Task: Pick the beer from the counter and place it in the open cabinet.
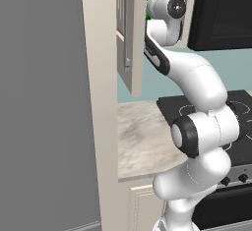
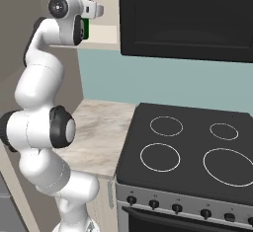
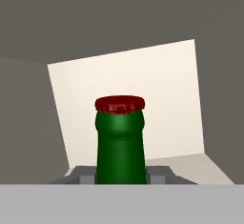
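Left base view, L to R: tall grey fridge side (image 1: 44, 102) at 9 o'clock, cream upright panel beside it. Open cabinet (image 1: 133, 53) at 12 o'clock, door swung out w/ vertical silver bar handle (image 1: 128, 26). Arm rising from 5 o'clock, reaching up to the cabinet opening; wrist at approx 1 o'clock. Sliver of green and red at the wrist's left edge, prob. the beer (image 1: 148, 6), mostly hidden by the arm. Marbled table (image 1: 142, 136) at centre, bare where visible. Black stovetop (image 1: 236, 107) at 3 o'clock, microwave (image 1: 221, 14) at 2 o'clock.

Right base view, L to R: arm from 7 o'clock up to 11 o'clock; hand (image 2: 88, 16) at the cabinet's lower edge, green bottle body below the wrist, red dot of cap on top. Fingers hidden, so grip not readable here. Table at 8 o'clock, well below the bottle. Stovetop w/ ring burners at 4 o'clock, microwave at 1 o'clock.

Hand view: bottle neck w/ red cap at 6 o'clock, upright in frame, seated between the two grey finger pads (image 3: 159, 174), which press its sides — hand clamped on bottle, narrow gap. Pale inner cabinet wall (image 3: 157, 89) behind, dark surfaces around it.
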You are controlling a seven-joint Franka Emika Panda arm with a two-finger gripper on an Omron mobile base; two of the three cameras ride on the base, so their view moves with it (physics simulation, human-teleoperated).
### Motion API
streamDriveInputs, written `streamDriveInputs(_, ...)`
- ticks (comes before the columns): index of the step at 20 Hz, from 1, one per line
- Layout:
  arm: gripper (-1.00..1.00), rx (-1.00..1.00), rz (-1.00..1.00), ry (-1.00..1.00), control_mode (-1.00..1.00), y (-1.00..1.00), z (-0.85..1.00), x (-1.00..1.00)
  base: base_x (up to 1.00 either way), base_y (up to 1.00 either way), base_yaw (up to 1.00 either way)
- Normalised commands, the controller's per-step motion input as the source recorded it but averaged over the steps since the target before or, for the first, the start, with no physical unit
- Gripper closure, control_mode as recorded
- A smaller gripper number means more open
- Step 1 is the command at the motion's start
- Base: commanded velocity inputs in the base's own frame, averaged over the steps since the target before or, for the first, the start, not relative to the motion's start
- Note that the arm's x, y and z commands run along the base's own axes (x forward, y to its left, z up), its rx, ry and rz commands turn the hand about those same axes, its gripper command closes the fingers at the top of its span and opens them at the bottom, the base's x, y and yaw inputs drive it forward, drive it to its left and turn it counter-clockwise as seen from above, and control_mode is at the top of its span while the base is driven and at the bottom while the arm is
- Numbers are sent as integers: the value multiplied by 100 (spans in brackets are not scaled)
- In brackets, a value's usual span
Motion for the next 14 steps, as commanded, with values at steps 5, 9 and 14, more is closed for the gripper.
streamDriveInputs(5, 100, 0, 0, 0, -100, 15, -18, 20, 0, 0, 0)
streamDriveInputs(9, -100, 0, 0, 0, -100, 18, -19, 17, 0, 0, 0)
streamDriveInputs(14, -100, 0, 0, 0, -100, 14, -17, 15, 0, 0, 0)
